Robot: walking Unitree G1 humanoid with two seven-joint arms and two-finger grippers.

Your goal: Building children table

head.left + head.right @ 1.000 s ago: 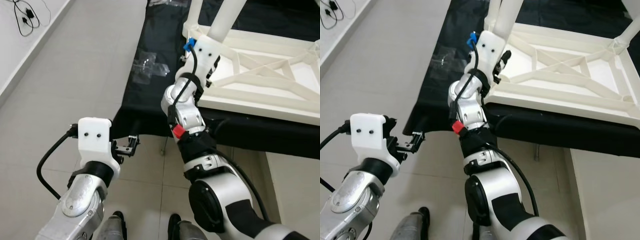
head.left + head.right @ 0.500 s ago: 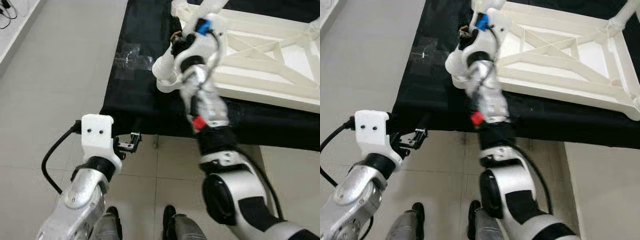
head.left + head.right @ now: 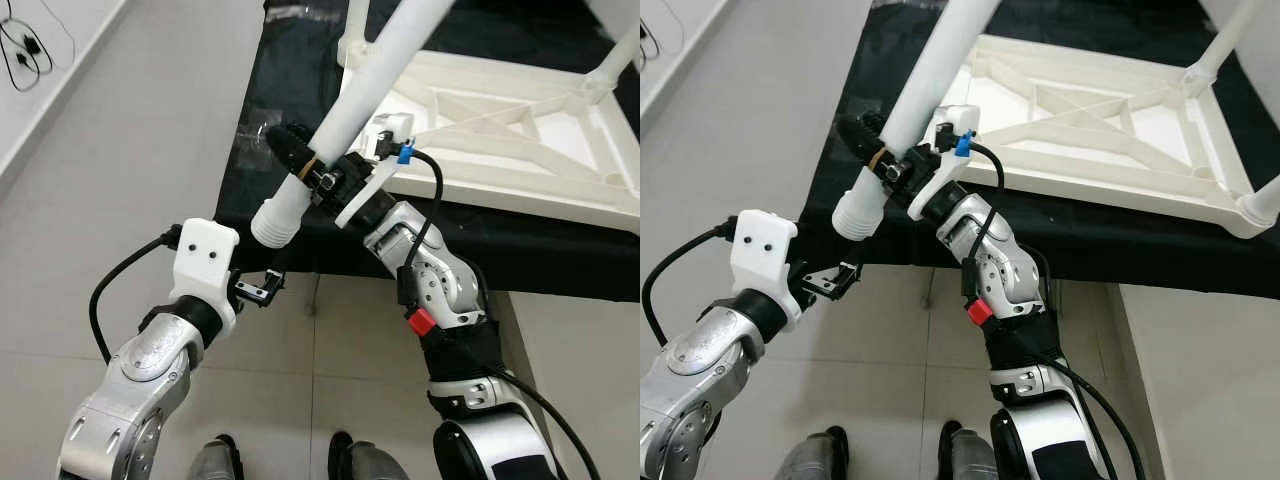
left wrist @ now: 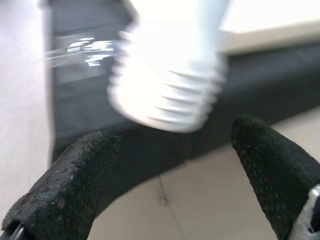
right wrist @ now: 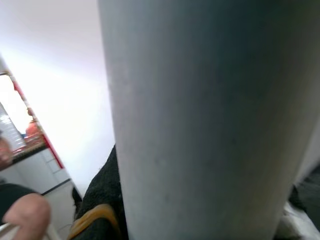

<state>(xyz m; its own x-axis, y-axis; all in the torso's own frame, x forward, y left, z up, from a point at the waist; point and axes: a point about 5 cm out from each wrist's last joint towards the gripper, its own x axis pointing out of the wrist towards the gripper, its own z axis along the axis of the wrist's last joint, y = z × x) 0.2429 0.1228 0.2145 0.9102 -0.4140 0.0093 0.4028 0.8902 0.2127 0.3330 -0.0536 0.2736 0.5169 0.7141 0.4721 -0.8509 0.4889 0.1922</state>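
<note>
Table leg (image 3: 345, 125): white plastic tube, long and round, ribbed screw thread at its lower end. Head views: right gripper (image 3: 300, 160) clamped around it just above the thread, leg tilted, thread end hanging past the edge of the black-covered surface (image 3: 290, 80). White tabletop (image 3: 500, 130) lies upside down on that surface, cross-braced underside up, other legs already standing at its corners. Left gripper (image 3: 262, 290) sits just below the thread end, not touching.

Left wrist view: fingers (image 4: 75, 180) spread wide, thread end (image 4: 167, 95) blurred between and beyond them, tiled floor (image 4: 200, 200) underneath.

Right wrist view: leg (image 5: 200, 115) pressed close to the lens, smooth grey-white, black finger (image 5: 102, 195) against it.
</note>
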